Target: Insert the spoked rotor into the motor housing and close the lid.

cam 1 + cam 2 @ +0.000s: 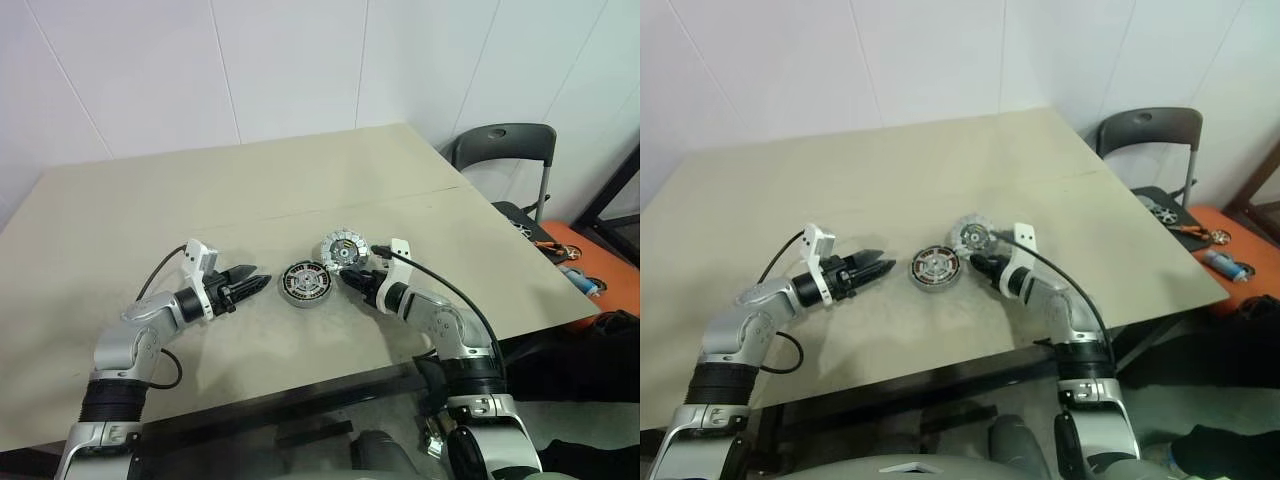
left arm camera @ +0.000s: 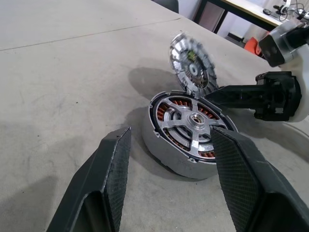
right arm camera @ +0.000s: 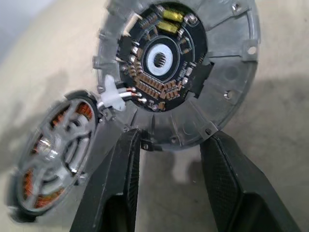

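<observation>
The motor housing (image 1: pixel 304 282) lies flat on the tan table (image 1: pixel 200 200), a grey-walled disc with copper windings. The spoked rotor (image 2: pixel 186 118) sits inside it, silver spokes and hub facing up within a dark rim. Just behind it the lid (image 3: pixel 174 63) stands tilted on edge, showing its toothed grey rim and a dark circuit board. My right gripper (image 1: pixel 352 272) is part open around the lid's lower edge, one finger to each side. My left gripper (image 1: pixel 262 284) is open, level with the table, pointing at the housing from the left with a small gap between them.
A black chair (image 1: pixel 505 150) stands past the table's far right corner. An orange surface with tools (image 1: pixel 575 262) lies beyond the right edge. A black cable (image 1: pixel 440 285) runs along my right forearm. The table's front edge is close below both arms.
</observation>
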